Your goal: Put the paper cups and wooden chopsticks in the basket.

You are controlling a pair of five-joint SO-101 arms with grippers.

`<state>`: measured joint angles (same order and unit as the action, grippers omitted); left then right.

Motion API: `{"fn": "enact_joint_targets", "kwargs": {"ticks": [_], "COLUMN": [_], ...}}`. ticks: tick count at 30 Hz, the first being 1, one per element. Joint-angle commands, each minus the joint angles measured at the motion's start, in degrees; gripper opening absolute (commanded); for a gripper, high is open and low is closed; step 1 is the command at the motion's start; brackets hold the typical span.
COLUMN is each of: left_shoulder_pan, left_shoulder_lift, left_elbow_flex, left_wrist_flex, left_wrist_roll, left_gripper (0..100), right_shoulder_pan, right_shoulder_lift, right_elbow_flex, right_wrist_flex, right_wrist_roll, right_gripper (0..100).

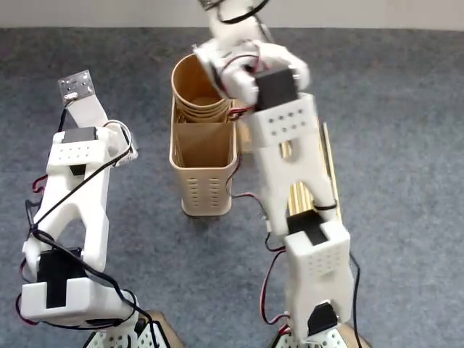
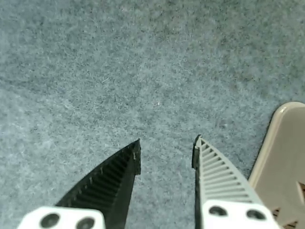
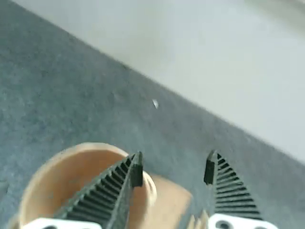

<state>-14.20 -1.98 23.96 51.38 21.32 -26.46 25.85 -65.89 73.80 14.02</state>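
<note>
The left end effector (image 2: 167, 145) gapes beside the basket (image 2: 286, 157), the right end effector (image 3: 172, 167) gapes above the paper cups (image 3: 62, 181).

Seemingly a robotics lab: left arm (image 1: 76, 210), right arm (image 1: 297, 167), grey carpet (image 1: 406, 109).

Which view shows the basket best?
The high view: nearly the whole basket from above, paper cups stacked in its far compartment. The left wrist view catches a corner of it; the right wrist view looks into the top cup.

We see stacked brown paper cups (image 1: 194, 87) in the far compartment of the beige slotted basket (image 1: 206, 192), with wooden chopsticks (image 1: 330, 167) lying just beside it.
</note>
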Motion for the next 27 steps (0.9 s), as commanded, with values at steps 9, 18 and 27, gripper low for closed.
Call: {"fn": "enact_joint_targets", "kwargs": {"ticks": [9,18,27], "left_shoulder_pan": [0.5,0.4,0.6], "left_shoulder_lift": [-0.1,-0.1,-0.1], "left_elbow_flex": [0.3,2.3,2.3], "left_wrist_flex": [-3.3,-5.7,-6.1], "left_wrist_roll": [0.2,0.2,0.2], "left_gripper": [20,20,20], "right_shoulder_pan": [19.5,19.4,15.8], "right_shoulder_lift": [-2.9,16.7,32.0], "right_elbow_flex": [-13.1,-8.0,-27.2], "right_wrist_flex": [24.6,18.9,14.5], "right_wrist_roll": [-7.2,-10.7,-14.5], "right_gripper": [22.1,22.1,22.1]}}
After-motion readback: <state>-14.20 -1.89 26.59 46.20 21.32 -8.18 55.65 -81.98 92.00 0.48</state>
